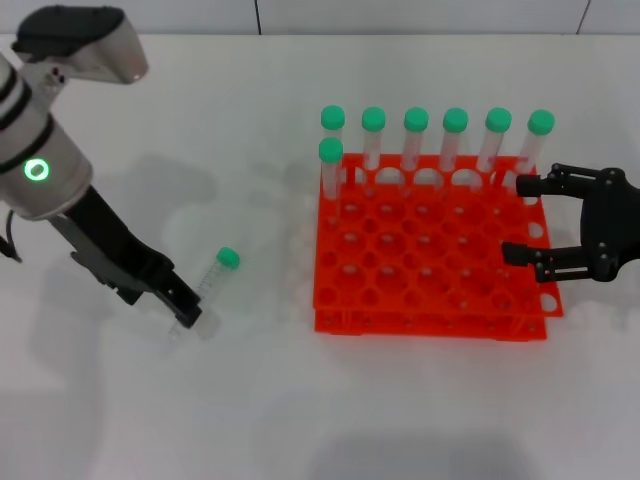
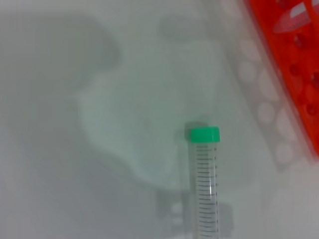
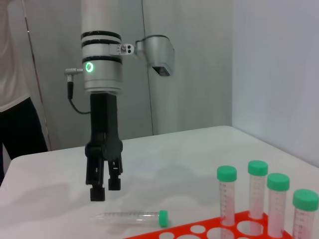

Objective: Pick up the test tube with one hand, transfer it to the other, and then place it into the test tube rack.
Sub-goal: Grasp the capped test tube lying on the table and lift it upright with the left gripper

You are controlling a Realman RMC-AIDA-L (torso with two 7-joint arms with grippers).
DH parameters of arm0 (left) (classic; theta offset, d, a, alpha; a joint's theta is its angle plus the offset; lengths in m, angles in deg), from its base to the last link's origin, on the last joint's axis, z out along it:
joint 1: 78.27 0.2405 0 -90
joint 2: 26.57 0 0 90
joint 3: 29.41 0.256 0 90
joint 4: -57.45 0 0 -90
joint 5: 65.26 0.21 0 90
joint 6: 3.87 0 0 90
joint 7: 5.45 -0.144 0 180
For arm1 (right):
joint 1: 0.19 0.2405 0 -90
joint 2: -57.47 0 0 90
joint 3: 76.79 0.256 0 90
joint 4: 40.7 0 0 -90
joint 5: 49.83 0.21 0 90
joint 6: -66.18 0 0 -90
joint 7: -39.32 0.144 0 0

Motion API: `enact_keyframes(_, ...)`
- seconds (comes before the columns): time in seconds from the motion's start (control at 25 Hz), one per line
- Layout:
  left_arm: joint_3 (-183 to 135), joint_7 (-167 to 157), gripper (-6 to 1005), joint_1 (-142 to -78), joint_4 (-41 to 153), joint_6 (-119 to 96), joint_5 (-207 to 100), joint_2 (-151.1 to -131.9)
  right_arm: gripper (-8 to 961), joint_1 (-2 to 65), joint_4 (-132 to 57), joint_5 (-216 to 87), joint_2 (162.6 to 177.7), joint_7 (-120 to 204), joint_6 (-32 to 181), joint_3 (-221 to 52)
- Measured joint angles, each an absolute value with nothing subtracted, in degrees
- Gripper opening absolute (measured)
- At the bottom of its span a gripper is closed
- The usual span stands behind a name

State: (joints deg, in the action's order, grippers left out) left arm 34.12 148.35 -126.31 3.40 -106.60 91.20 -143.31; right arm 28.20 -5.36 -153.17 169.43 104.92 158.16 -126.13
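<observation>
Wide white desk (image 1: 300,420), smooth and matte, soft shadows across it; pale grey wall panels behind in the right wrist view, a person in dark trousers at that picture's edge.

On the desk, toward the robot's right: bright orange test tube rack (image 1: 430,250), square, two-tiered plastic, grid of round holes. Along its far row, six upright clear tubes with round green caps (image 1: 455,122), plus a seventh (image 1: 331,151) one hole nearer at the rack's left corner.

Left arm: silver-white cylinder with black bands and a glowing green ring (image 1: 37,170), slanting down to a black two-finger left hand (image 1: 186,316). Fingers parted wide, holding nothing, tips raised just above the desk in the right wrist view, over the tube's bottom end.

Right hand (image 1: 525,217): all black, at the rack's right edge, fingers spread wide, empty, pointing toward the robot's left.

Lying flat on the desk, between the left hand and the rack, apart from the rack: the test tube (image 1: 212,280), slim clear plastic with printed graduation marks. Long axis diagonal in the head view, green cap away from the robot and toward the rack, tapered bottom beneath the left hand.
</observation>
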Motion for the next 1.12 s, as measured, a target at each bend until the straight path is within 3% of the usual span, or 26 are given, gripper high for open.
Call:
enact_keyframes(0.72,38.57,151.48,868,-125.74,6.14,-101.43,92.53,-145.62,870,28.11,-5.65,-153.55,169.86,104.25,158.16,-126.44)
enact_keyframes(0.84,38.63,151.52,664,-125.96,7.55,-100.16,92.65,-145.67,870,28.11,-5.66,-153.55,169.89,104.25,158.09,-126.45)
enact_keyframes(1.04,38.77,151.6,502,-126.03,8.07,-99.2,93.32,-145.63,870,28.06,-5.8,-153.55,169.88,104.25,157.98,-126.38)
enact_keyframes(1.12,38.78,151.78,502,-126.04,8.06,-98.87,93.81,-145.64,869,27.87,-5.79,-153.54,169.88,104.25,157.95,-126.2)
